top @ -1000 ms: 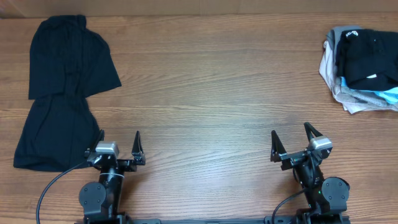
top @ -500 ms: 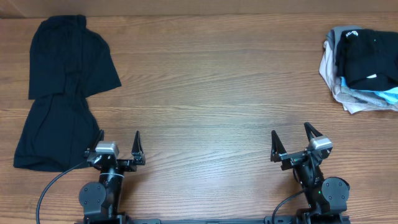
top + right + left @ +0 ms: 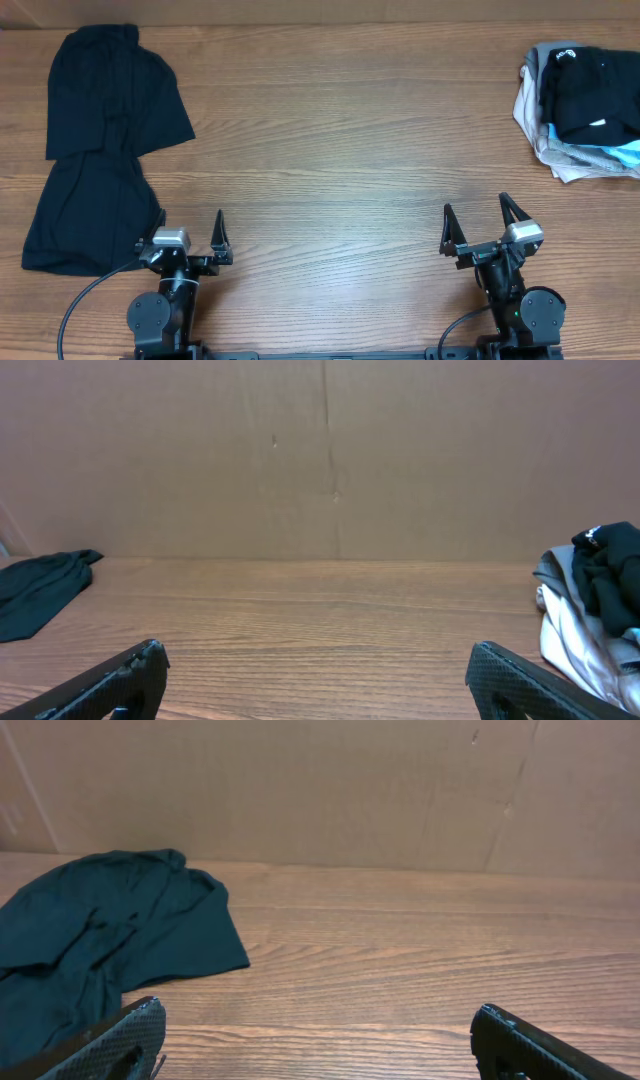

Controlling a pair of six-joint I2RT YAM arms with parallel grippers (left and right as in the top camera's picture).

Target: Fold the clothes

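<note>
A dark garment (image 3: 100, 150) lies spread flat at the table's left side; it also shows in the left wrist view (image 3: 100, 945) and far off in the right wrist view (image 3: 40, 585). A pile of clothes (image 3: 583, 110), black on top of grey, white and light blue pieces, sits at the right edge and shows in the right wrist view (image 3: 595, 610). My left gripper (image 3: 190, 232) is open and empty near the front edge, just right of the garment's lower end. My right gripper (image 3: 477, 222) is open and empty near the front edge.
A brown cardboard wall (image 3: 320, 460) stands along the table's far edge. Bare wooden tabletop (image 3: 340, 150) lies between the garment and the pile. The arm bases (image 3: 160, 315) (image 3: 525, 310) sit at the front edge.
My right gripper has shifted slightly to the right. The left arm and the clothes have not moved.
</note>
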